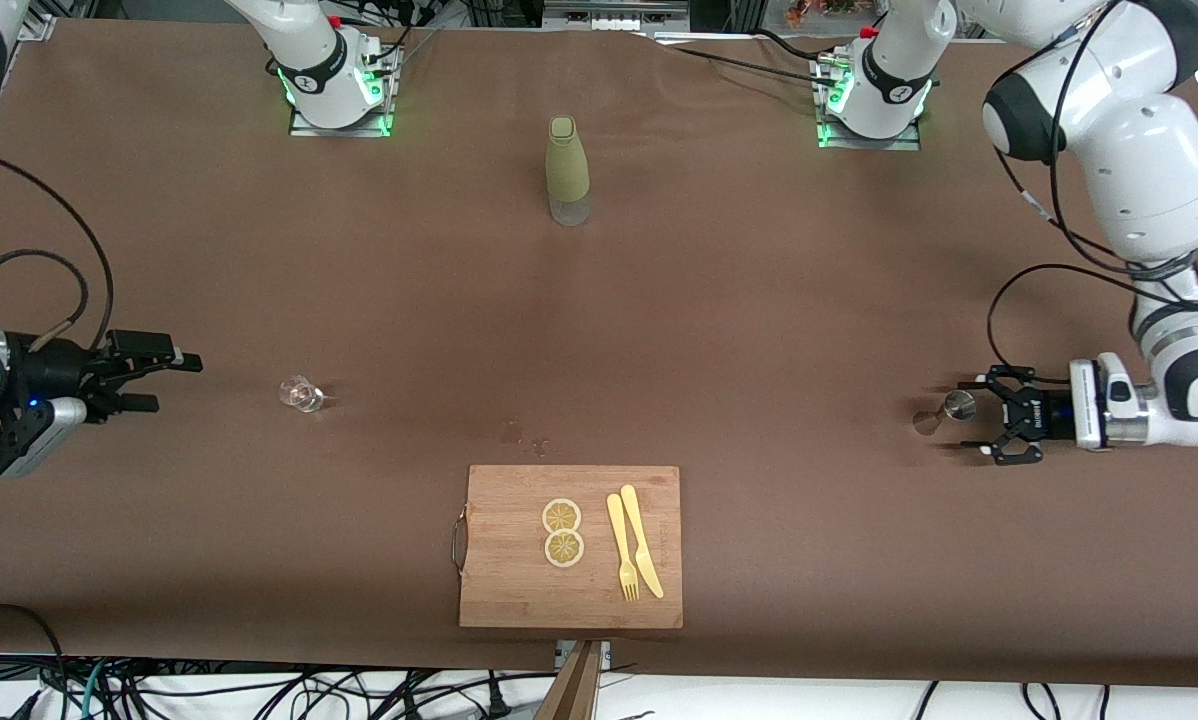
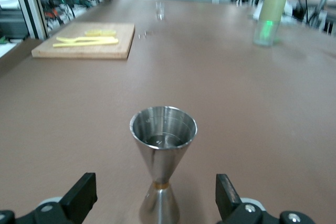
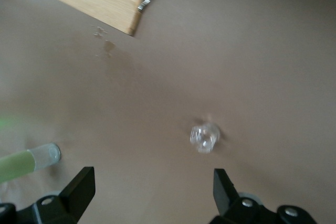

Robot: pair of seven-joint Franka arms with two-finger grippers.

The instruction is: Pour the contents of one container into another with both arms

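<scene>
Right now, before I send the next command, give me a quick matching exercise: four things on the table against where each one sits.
Things:
1. steel jigger
2. small clear glass
3. green bottle
4. yellow fork and knife

Places:
A. on the wooden cutting board
B. upright between the open fingers of the left gripper
C. midway between the two arm bases
D. on the table in front of the open right gripper

Pairs: 1-B, 2-D, 3-C, 4-A
</scene>
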